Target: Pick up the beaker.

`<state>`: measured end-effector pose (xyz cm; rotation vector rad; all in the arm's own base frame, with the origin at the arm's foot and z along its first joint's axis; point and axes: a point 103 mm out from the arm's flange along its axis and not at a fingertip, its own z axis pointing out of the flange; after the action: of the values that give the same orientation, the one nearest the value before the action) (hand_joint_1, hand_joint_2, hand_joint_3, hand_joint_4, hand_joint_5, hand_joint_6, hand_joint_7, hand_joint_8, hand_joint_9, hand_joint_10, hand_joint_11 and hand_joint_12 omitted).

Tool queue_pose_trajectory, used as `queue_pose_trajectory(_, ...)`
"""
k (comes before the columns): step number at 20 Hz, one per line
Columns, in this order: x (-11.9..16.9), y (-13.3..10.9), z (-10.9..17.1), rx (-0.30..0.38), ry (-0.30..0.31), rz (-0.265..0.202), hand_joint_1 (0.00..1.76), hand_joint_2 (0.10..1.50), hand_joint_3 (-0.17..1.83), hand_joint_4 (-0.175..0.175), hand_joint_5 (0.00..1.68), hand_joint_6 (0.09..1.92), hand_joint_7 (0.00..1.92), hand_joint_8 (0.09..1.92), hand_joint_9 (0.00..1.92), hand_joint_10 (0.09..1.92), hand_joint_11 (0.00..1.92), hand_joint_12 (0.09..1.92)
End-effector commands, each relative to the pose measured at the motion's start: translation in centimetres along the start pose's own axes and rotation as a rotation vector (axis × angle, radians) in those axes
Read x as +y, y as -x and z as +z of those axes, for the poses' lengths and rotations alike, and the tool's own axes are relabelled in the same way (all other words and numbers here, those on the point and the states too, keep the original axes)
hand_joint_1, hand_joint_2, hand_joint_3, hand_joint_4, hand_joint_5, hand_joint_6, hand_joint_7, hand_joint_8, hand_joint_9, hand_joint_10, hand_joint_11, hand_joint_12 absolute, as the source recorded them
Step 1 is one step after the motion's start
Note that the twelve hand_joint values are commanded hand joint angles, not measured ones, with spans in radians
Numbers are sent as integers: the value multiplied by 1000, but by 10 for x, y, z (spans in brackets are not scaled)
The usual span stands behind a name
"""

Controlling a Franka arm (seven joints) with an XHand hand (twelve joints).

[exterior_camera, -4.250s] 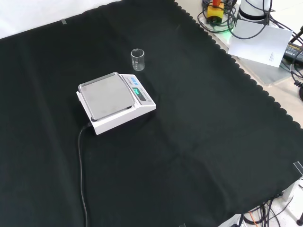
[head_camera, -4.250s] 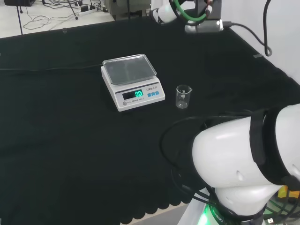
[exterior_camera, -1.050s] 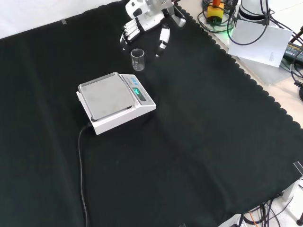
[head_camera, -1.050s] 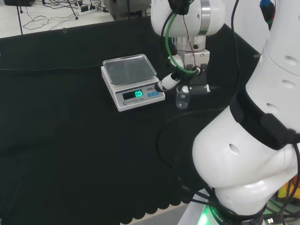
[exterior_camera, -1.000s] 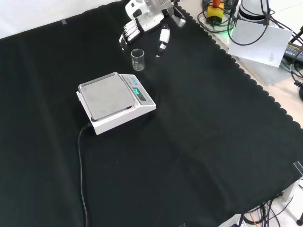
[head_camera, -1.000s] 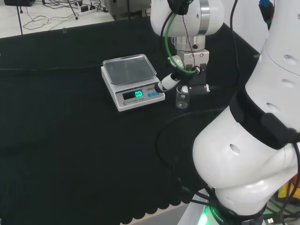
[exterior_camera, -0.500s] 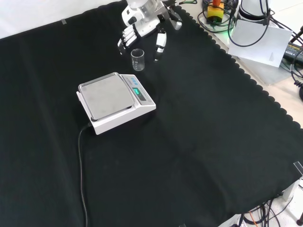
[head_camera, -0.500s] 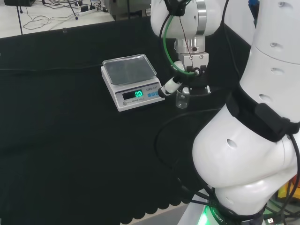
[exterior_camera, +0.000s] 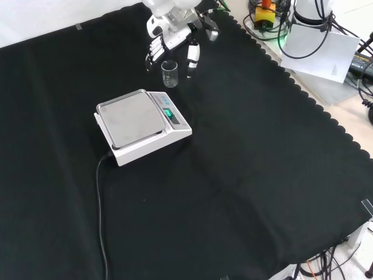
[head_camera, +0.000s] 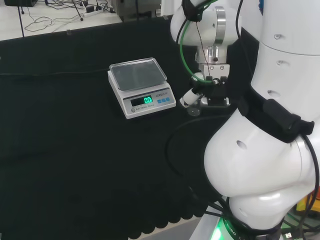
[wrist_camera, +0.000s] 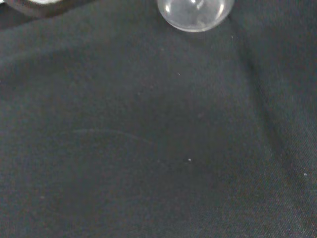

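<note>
- Black-clothed bench, with a white weighing scale as landmark.
- Hand just beyond the scale in the front view, spread wide and holding nothing, fingers to one side of the beaker and thumb to the other.
- Approach step, by the look of it; next, lowering and closing round the glass wall without tipping it.
- Beaker: small, clear, upright, seemingly empty, on the cloth near the scale's display end.

Beaker cut by wrist-view edge
</note>
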<state>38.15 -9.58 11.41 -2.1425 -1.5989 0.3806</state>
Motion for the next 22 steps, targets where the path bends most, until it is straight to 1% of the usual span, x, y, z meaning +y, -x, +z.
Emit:
queue_pose_trajectory(1,13,8,9,27,33,-22,782,773,225,-26,389,94,7,524,30,797,49,1418)
queue_pose_trajectory(2,13,6,11,10,65,-40,815,775,245,-30,429,115,16,561,66,843,113,1432)
queue_pose_trajectory(3,13,4,11,-7,102,-54,884,776,298,-39,532,217,63,616,186,854,269,1402)
queue_pose_trajectory(4,13,1,11,-27,131,-70,971,767,381,-71,642,367,140,676,363,838,511,1312)
queue_pose_trajectory(5,13,-3,11,-38,148,-76,1061,760,457,-114,732,494,232,735,546,805,763,1178)
queue_pose_trajectory(6,14,-5,10,-47,159,-79,1137,753,522,-143,791,585,316,779,699,753,934,1050)
queue_pose_trajectory(7,14,-6,10,-46,176,-81,1197,747,573,-160,826,647,386,808,807,702,1027,952)
queue_pose_trajectory(8,14,-7,9,-46,195,-85,1191,832,492,-168,865,825,467,846,882,676,1068,890)
queue_pose_trajectory(9,13,-9,8,-51,215,-83,1177,933,360,-172,885,960,537,890,923,684,1074,852)
queue_pose_trajectory(10,13,-9,7,-54,234,-86,1167,1010,245,-174,897,1036,609,930,949,718,1068,830)
queue_pose_trajectory(12,11,-13,4,-75,260,-103,1410,1090,74,-175,843,1169,706,994,803,1045,1002,1081)
queue_pose_trajectory(13,10,-17,-1,-86,258,-106,1455,1105,36,-175,850,1179,704,1105,827,1106,1027,1104)
queue_pose_trajectory(14,9,-21,-8,-102,250,-108,1473,1111,16,-175,863,1172,701,1182,864,1128,1053,1100)
queue_pose_trajectory(15,7,-25,-17,-117,233,-110,1482,1112,6,-175,873,1163,699,1224,893,1136,1064,1096)
queue_pose_trajectory(16,6,-28,-28,-134,205,-107,1486,1112,1,-175,880,1157,699,1244,913,1138,1066,1096)
queue_pose_trajectory(19,1,-36,-59,-174,154,-109,1492,1110,-3,-175,887,1147,704,1252,945,1139,1053,1100)
queue_pose_trajectory(22,-7,-41,-90,-199,126,-101,1495,1104,-3,-175,896,1131,718,1235,974,1121,1041,1096)
